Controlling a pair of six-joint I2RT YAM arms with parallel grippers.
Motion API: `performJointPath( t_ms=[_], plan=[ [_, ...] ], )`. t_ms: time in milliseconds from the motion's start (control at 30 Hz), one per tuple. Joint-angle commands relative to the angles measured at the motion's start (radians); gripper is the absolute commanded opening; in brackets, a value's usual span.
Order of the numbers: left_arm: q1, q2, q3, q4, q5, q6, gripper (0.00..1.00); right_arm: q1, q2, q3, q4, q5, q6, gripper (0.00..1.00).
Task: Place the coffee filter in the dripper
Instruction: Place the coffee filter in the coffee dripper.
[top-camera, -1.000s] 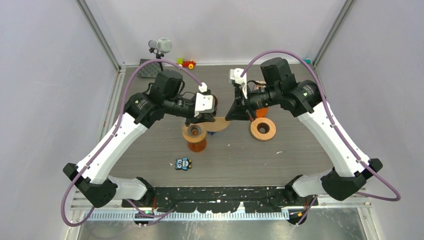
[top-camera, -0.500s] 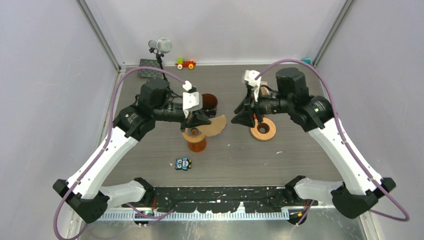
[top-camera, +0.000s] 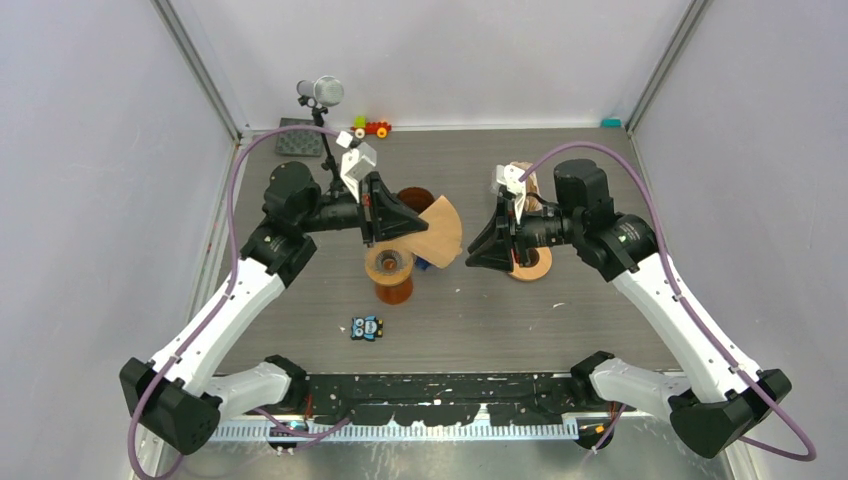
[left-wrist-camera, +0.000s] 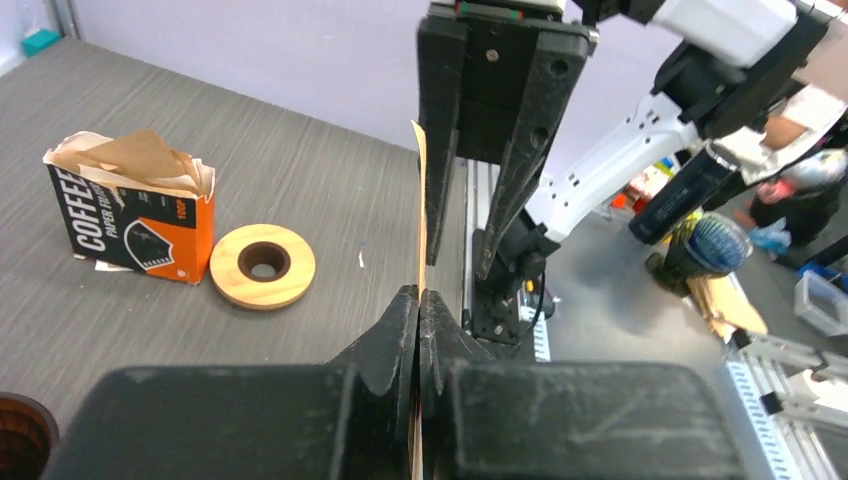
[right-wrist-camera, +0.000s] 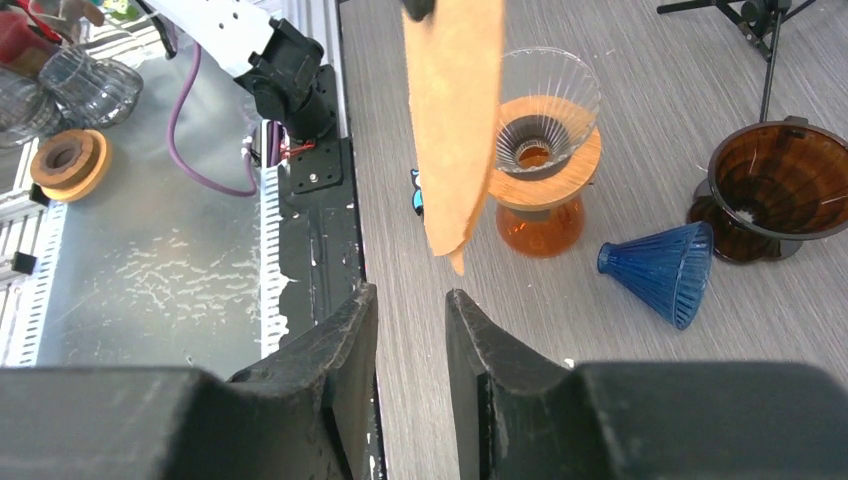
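One second changed a lot here. Left of centre in the overhead view, the left gripper (top-camera: 408, 222) has swung up and tipped the fan-shaped brown paper coffee filter (top-camera: 445, 232). Its fingers are squeezed fully shut on one side of the filter. The filter hangs in the air just up and right of the clear ribbed glass dripper with a wooden collar on an amber carafe (top-camera: 389, 266), so it's not in yet.

Further right, the right gripper (top-camera: 480, 250) was pinched shut right against the filter a second ago. Now it has let go and backed off, jaws partly apart with nothing between them. My read is the handover is done and the left arm owns the filter. It looks flat from here, so it may need opening out before it seats in the cone.

The surface is a dark grey wood-grain tabletop (top-camera: 600, 180). Upper left is a silver microphone on a stand (top-camera: 321, 92), then a little red and yellow toy car (top-camera: 376, 127). A small owl figure (top-camera: 366, 327) lies lower centre. Also on the table are a dark brown dripper (top-camera: 416, 199), a blue ribbed cone (right-wrist-camera: 660, 268), an orange filter box (left-wrist-camera: 130, 215) and a round wooden ring (left-wrist-camera: 263, 265). Pale lilac walls and aluminium posts close it in.
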Motion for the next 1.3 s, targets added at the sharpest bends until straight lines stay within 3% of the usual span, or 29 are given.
performJointPath(
  t_ms=[0,267,1267],
  plan=[
    [0.03,0.006,-0.03,0.309,0.051,-0.243,0.0,-0.004,-0.011,-0.009,0.089,-0.046,-0.009,0.34],
    [0.032,-0.001,-0.06,0.336,0.057,-0.266,0.0,-0.009,0.001,-0.014,0.144,-0.033,0.044,0.29],
    [0.032,-0.005,-0.089,0.379,0.087,-0.291,0.0,-0.02,0.044,0.001,0.205,-0.065,0.115,0.24]
  ],
)
